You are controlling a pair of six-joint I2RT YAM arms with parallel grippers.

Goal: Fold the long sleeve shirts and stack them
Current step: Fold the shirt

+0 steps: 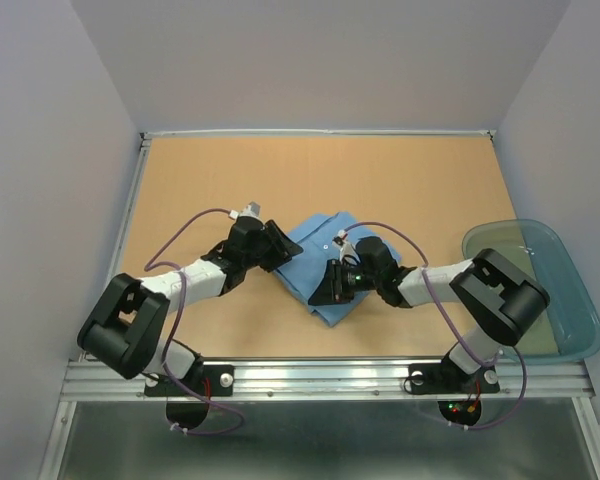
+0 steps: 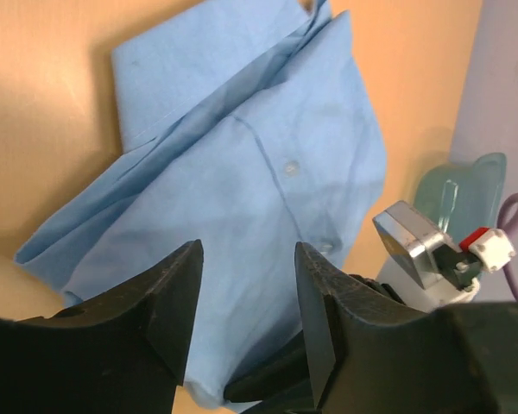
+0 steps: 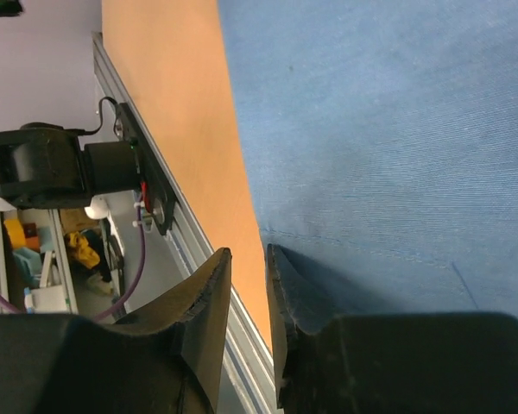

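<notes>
One long sleeve shirt [image 1: 315, 245], light blue and folded into a compact bundle, lies in the middle of the tan table [image 1: 400, 180]. My left gripper [image 1: 278, 245] is at its left edge. In the left wrist view the shirt [image 2: 259, 155] fills the gap of that gripper [image 2: 249, 250], which is open with nothing between its fingers. My right gripper [image 1: 325, 290] is at the shirt's near edge. In the right wrist view it [image 3: 248, 252] stands narrowly open, one finger over the hem of the shirt [image 3: 388, 129], with bare table showing in the gap.
A translucent teal tub [image 1: 535, 290] sits at the table's right edge, also seen as the tub [image 2: 462, 194] in the left wrist view. The metal rail [image 1: 320, 375] runs along the near edge, close to the right gripper. The two grippers are close together over the shirt.
</notes>
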